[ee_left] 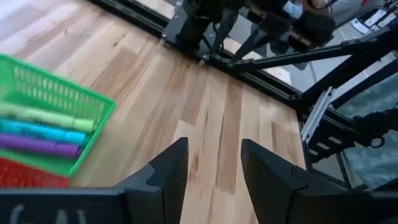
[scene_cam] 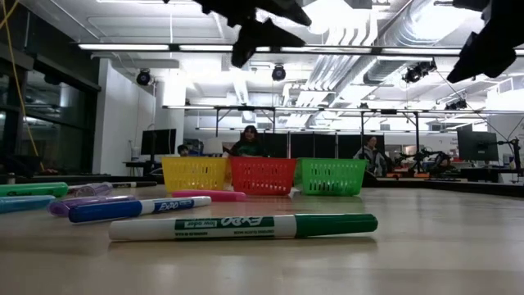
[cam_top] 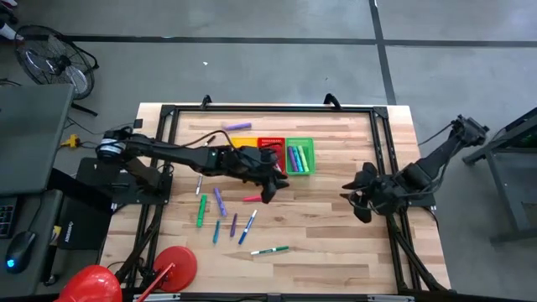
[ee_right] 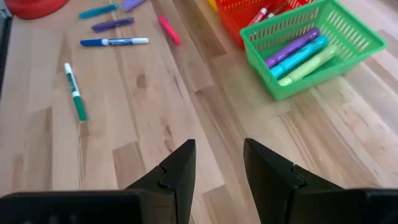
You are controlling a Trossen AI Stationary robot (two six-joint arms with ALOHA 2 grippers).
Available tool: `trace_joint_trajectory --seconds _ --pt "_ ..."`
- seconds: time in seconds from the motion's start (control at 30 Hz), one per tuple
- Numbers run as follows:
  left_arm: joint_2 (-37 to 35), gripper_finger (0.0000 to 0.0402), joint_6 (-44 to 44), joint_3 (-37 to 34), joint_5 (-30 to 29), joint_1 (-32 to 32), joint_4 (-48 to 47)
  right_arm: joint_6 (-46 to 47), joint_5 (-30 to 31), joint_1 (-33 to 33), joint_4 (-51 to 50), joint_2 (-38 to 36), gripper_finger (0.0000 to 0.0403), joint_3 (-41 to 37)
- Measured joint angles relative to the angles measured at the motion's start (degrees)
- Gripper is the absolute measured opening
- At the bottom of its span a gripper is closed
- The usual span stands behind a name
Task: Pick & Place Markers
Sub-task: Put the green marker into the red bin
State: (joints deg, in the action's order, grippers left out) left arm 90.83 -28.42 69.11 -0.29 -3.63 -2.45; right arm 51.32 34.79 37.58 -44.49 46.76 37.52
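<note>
Left gripper (cam_top: 270,189), fingers parted and empty, hovers just beside the pink marker (cam_top: 252,199); right gripper (cam_top: 362,204), also parted and empty, waits well apart.

Loose markers (cam_top: 220,214) lie flat on wood; 3 more lie in green basket (ee_right: 348,31).

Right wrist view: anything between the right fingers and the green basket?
No. Bare wood lies between the right gripper and the green basket, seen in the right wrist view.

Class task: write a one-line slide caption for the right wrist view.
Open, empty right gripper above bare wood, facing a green basket holding three markers, with loose markers scattered beyond.
</note>
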Motion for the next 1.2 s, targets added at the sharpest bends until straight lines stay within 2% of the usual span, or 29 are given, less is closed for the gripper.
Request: trace_joint_trajectory --seconds 0.17,0.23,0.3,0.5,0.67,1.07,1.2 --pt "3.5 0.0147 1.6 4.1 -0.1 -0.3 -0.8 1.2 3.0 3.4 -0.7 -1.0 0.0124 -0.5" --pt "4.4 0.0147 1.7 5.3 -0.3 -0.3 -4.5 2.3 4.7 4.7 -1.8 -1.6 0.0124 -0.5" --pt "4.6 0.0147 2.6 6.3 -0.3 -0.4 -8.5 3.7 6.9 6.3 -3.8 -2.4 0.0124 -0.5" --pt "6.0 0.0147 5.5 8.4 0.0 -1.5 -12.3 9.6 13.3 11.8 -11.8 -5.0 0.0124 -0.5" --pt "5.5 0.0148 6.4 9.2 0.0 -3.5 -10.9 10.7 13.7 13.5 -13.5 -5.6 0.0124 -0.5" --pt "5.7 0.0149 6.6 9.0 -1.5 -8.1 -21.1 10.2 14.7 13.6 -13.6 -5.6 0.0124 -0.5" --pt "8.2 0.0177 5.6 9.0 -1.0 -8.6 -21.8 10.3 14.7 13.6 -13.6 -5.6 0.0124 -0.6"
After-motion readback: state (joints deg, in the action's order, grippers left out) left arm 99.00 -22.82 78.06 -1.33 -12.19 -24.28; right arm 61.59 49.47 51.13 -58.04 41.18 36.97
